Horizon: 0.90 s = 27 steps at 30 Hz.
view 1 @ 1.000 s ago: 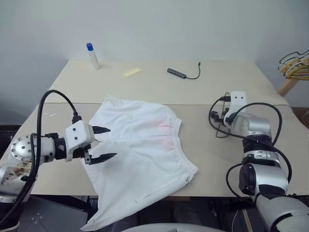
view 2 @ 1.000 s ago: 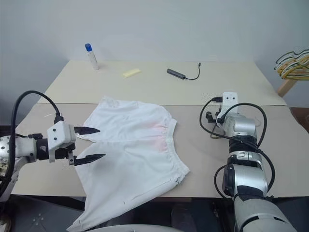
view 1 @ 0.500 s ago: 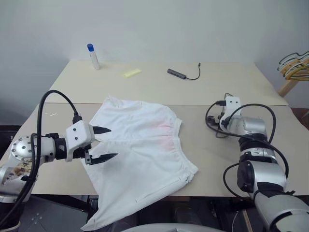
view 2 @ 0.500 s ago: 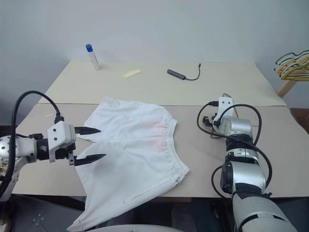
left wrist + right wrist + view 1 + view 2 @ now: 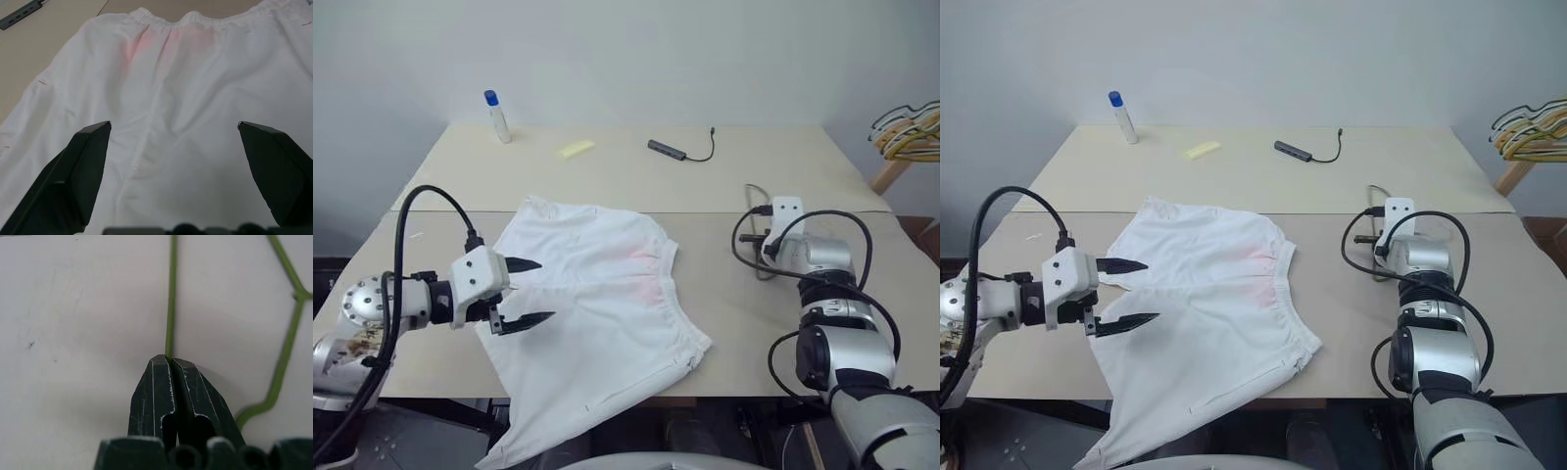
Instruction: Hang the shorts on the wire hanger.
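White shorts (image 5: 602,294) lie flat mid-table, one leg draping over the near edge at about 7 o'clock. The left gripper (image 5: 529,292) hovers at their 9 o'clock side, jaws wide, likely ready to take cloth. At 3 o'clock, the right gripper (image 5: 169,363) pinches the wire hanger (image 5: 171,293) against the table (image 5: 636,176), probably to lift it

arms: mine are silver metal with black joints
cables: black loops at each wrist
wrist blocks: white housings
left claw (image 5: 524,291): two pointed black fingers
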Available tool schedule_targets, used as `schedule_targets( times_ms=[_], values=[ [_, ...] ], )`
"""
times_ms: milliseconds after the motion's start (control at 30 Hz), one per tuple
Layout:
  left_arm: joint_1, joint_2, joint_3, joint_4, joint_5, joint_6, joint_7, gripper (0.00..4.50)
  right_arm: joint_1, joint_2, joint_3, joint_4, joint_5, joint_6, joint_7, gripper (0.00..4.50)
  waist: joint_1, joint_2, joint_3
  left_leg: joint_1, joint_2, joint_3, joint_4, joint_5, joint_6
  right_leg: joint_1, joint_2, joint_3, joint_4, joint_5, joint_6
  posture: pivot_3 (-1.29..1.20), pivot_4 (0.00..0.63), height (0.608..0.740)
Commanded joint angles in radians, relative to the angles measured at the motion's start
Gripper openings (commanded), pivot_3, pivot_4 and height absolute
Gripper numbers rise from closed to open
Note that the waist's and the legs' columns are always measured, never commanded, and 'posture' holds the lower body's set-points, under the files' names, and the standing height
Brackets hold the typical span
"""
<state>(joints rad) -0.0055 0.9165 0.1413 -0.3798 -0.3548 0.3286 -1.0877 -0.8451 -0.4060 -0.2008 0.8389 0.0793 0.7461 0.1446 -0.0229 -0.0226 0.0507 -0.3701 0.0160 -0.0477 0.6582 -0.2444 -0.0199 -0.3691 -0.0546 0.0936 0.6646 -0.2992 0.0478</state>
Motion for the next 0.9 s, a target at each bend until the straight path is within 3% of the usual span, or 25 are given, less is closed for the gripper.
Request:
schedule_targets(
  times_ms=[33, 167, 300, 533, 733, 900],
  values=[
    [-0.039, -0.013, -0.001, -0.013, 0.001, -0.012, 0.028, 4.5, 0.04, 0.006, 0.047, -0.04, -0.027, -0.015, 0.011, 0.03, 0.0, 0.0, 0.0, 0.0, 0.0, 0.0, 0.0, 0.0, 0.0, 0.0, 0.0, 0.0, 0.0, 0.0, 0.0, 0.09, 0.0, 0.74],
    [-0.108, -0.07, -0.009, 0.007, -0.015, 0.071, 0.121, 4.5, 0.109, 0.003, 0.071, -0.256, -0.036, -0.055, 0.02, 0.03, 0.005, 0.0, 0.0, 0.0, 0.0, 0.0, 0.0, 0.0, 0.0, 0.0, 0.0, 0.0, 0.0, 0.0, 0.0, 0.08, 0.0, 0.74],
    [-0.197, -0.193, 0.0, 0.007, -0.141, 0.279, 0.239, 4.5, 0.195, -0.001, 0.064, -0.547, 0.055, -0.027, 0.144, 0.03, 0.005, 0.002, 0.001, -0.003, -0.001, 0.0, 0.0, 0.0, 0.0, -0.002, -0.001, 0.0, 0.0, 0.0, 0.001, 0.07, 0.0, 0.74],
    [-0.348, -0.568, 0.1, 0.04, -0.517, 0.617, 0.578, 4.5, 0.35, -0.038, 0.17, -0.921, 0.102, -0.228, 0.377, 0.03, 0.005, 0.001, 0.0, -0.005, -0.001, -0.002, 0.002, 0.0, 0.0, -0.003, -0.002, 0.0, 0.0, 0.001, 0.003, 0.05, 0.0, 0.74],
    [-0.453, -0.841, 0.237, 0.085, -0.795, 0.615, 0.921, 4.5, 0.435, -0.016, 0.257, -1.112, 0.09, -0.442, 0.45, 0.03, 0.005, 0.0, 0.0, -0.006, -0.002, -0.002, 0.002, 0.0, 0.0, -0.003, -0.002, 0.0, -0.001, 0.001, 0.003, 0.05, 0.0, 0.74],
    [-0.479, -0.86, 0.248, 0.096, -0.854, 0.587, 1.015, 4.5, 0.457, -0.006, 0.317, -1.17, 0.079, -0.498, 0.476, 0.03, 0.008, -0.001, -0.001, -0.005, -0.002, -0.002, 0.002, 0.0, -0.001, -0.002, -0.001, 0.0, -0.001, 0.002, 0.003, 0.05, 0.0, 0.74]
  ],
)
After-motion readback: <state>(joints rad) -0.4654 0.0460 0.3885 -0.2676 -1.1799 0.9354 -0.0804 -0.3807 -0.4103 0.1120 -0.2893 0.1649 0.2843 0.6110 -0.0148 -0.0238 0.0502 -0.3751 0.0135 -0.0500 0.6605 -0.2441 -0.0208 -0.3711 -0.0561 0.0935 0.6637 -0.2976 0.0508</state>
